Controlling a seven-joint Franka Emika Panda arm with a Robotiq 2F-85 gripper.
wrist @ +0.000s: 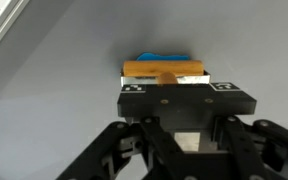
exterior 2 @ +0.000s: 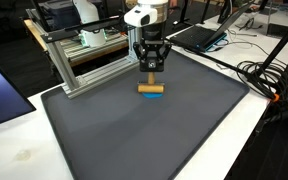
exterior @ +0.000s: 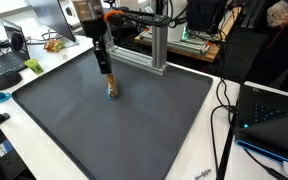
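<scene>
A wooden tool (exterior 2: pixel 151 90) with a crossbar, an upright stem and a blue part under it rests on the dark grey mat (exterior 2: pixel 134 135). It shows in both exterior views (exterior: pixel 111 90). My gripper (exterior 2: pixel 152 70) stands straight over it, with its fingers closed round the stem. In the wrist view the wooden crossbar (wrist: pixel 164 68) and the blue part (wrist: pixel 162 56) lie just beyond the gripper (wrist: pixel 169 82), whose fingertips are hidden by its own black body.
An aluminium frame (exterior 2: pixel 79 62) stands at the mat's edge (exterior: pixel 154 55). Laptops (exterior: pixel 6 62) and cables (exterior 2: pixel 269 75) lie on the white table round the mat (exterior: pixel 104 130). A blue-lit device (exterior: pixel 274 125) sits beside it.
</scene>
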